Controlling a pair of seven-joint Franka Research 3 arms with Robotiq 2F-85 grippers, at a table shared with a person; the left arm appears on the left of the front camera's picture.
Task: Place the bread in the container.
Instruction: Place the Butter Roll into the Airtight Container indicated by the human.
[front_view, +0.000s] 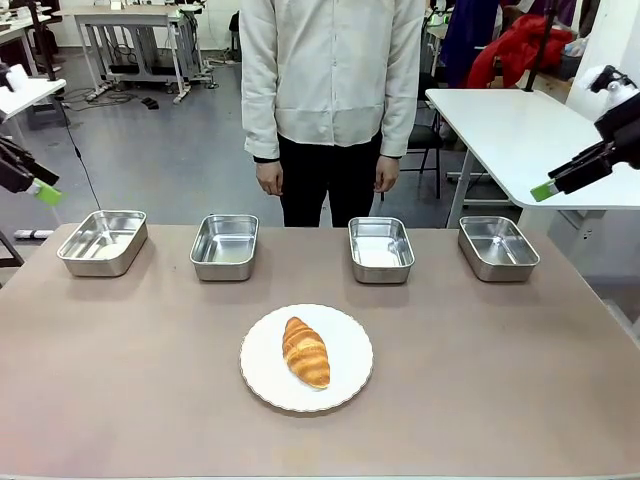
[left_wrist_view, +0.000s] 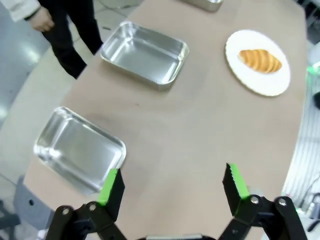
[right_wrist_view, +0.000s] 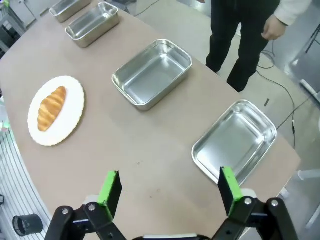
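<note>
- Bread (front_view: 306, 351): lies slightly slanted on a white plate (front_view: 345, 388) at the near middle of the table (front_view: 500, 400), well apart from everything else.
- Left gripper (left_wrist_view: 172, 182), right gripper (right_wrist_view: 167, 187): fingers spread wide, nothing held, raised off either side of the table.
- Best to come straight down, pinch gently across the narrow width, and lift clear of the plate rim.
- Beyond the plate: a narrow strip of bare tabletop, then the row of trays.
- Trays (front_view: 225, 245): four in a row, all empty, gaps between; cannot tell which is meant. Clear the near wall before lowering.
- Hands (front_view: 269, 178) of the person: down at the sides, past the far edge.
</note>
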